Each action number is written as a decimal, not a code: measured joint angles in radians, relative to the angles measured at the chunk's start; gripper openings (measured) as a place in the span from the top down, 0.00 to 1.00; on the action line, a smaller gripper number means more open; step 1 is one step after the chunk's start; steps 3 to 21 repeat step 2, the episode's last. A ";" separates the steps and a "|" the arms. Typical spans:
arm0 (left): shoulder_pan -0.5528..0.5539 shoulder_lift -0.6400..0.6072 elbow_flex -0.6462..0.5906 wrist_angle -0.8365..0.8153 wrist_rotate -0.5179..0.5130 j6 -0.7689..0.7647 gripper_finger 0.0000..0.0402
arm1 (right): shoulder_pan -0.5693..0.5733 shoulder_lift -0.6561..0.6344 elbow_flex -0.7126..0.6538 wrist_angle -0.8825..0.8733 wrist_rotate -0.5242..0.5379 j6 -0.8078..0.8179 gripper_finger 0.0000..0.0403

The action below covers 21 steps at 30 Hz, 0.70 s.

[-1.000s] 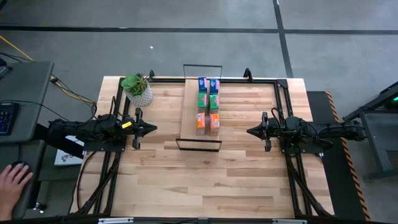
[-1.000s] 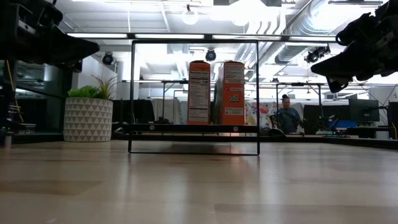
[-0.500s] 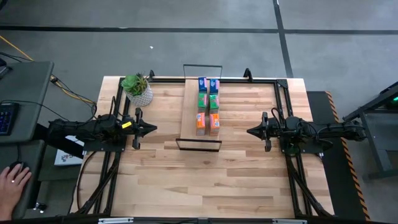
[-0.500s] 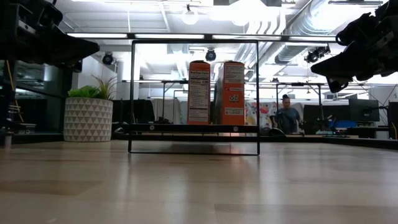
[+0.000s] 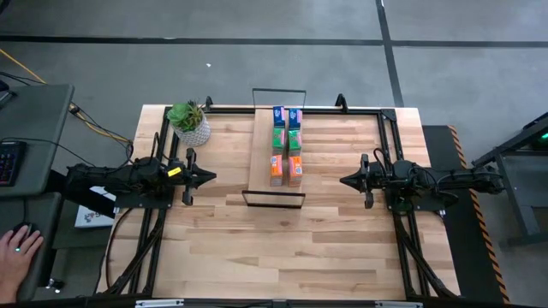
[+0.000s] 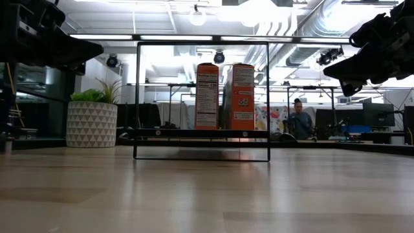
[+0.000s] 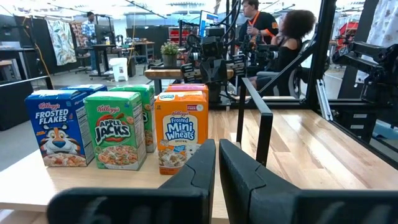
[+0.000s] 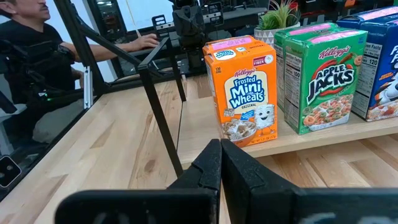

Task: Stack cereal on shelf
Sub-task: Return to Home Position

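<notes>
Jaws on both arms are sitting closed to a thin slit, gripping nothing.

High view: left gripper (image 5: pixel 205 177) is hanging over the surface (image 5: pixel 325 239) well to the left of the shelf (image 5: pixel 259 154), tip pointing toward it; right gripper (image 5: pixel 347 181) is mirroring it well to the right; the cereal is standing on the shelf's right half in two columns with a narrow gap between them, blue boxes (image 5: pixel 286 114) toward the picture's top, green boxes (image 5: pixel 287 137) in the middle, orange boxes (image 5: pixel 286 169) at the bottom end; a potted plant (image 5: pixel 190 124) is sitting near the surface's upper left corner; a person's hand (image 5: pixel 15 248) is showing off the surface at lower left.

Low view: the two orange boxes are standing upright side by side inside the black wire frame, hiding the others; both arms are hanging high at the upper corners.

Left wrist view: blue, green and orange boxes are lining up in two rows on the plank; people (image 7: pixel 273 43) are sitting beyond the surface.

Right wrist view: orange, green and blue boxes are standing in a row on the shelf; a seated person (image 8: pixel 31 50) is showing behind.
</notes>
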 joint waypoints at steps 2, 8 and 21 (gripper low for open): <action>0.000 0.000 0.000 0.000 0.000 0.000 0.96 | 0.000 0.000 0.000 0.000 0.000 0.000 1.00; 0.000 0.000 0.000 0.000 0.000 0.000 0.96 | 0.000 0.000 0.000 0.000 0.000 0.000 1.00; 0.000 0.000 0.000 0.000 0.000 0.000 0.96 | 0.000 0.000 0.000 0.000 0.000 0.000 1.00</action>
